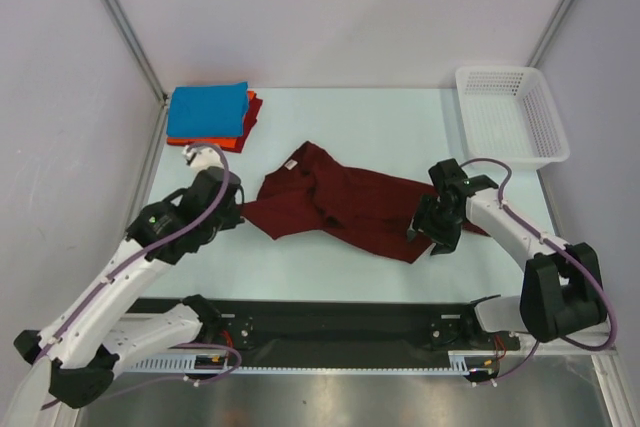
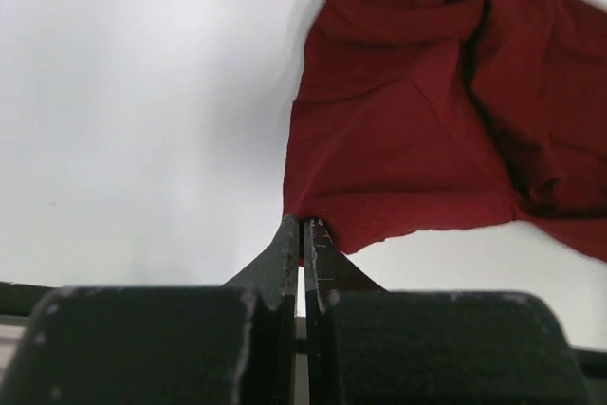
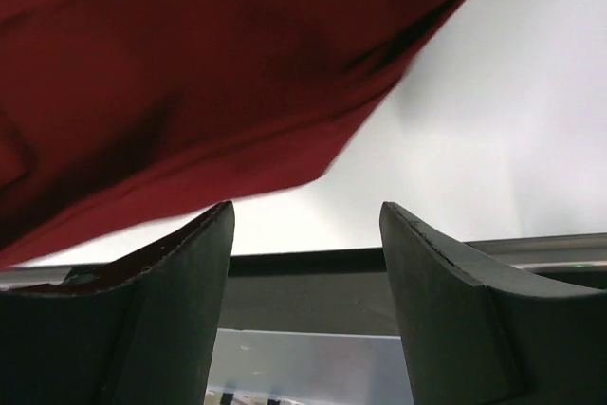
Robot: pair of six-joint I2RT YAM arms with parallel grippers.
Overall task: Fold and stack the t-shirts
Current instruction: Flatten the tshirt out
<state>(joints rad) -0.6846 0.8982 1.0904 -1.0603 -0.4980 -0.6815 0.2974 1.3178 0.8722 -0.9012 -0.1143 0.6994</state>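
My L claw (image 2: 303,234) pinches a corner of the maroon tee (image 1: 340,202), R claw (image 3: 305,234) gapes open; 4 tees incl. 1 blue tee (image 1: 208,110), 1 orange tee, 1 dark red tee.

It looks like a robotics lab cell. Blank grey panel walls (image 1: 340,7) on aluminium posts (image 1: 120,17) box in a pale bench (image 1: 330,117). White cabled robot arms (image 1: 120,272) are bolted to a black rail (image 1: 340,322) along the frame's bottom.

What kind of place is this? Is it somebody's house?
Probably not a house. It looks like a robot test lab: two robot arms are mounted at the edge of a table, plain white panels with metal posts wall it in, and a maroon t-shirt lies there for folding practice.
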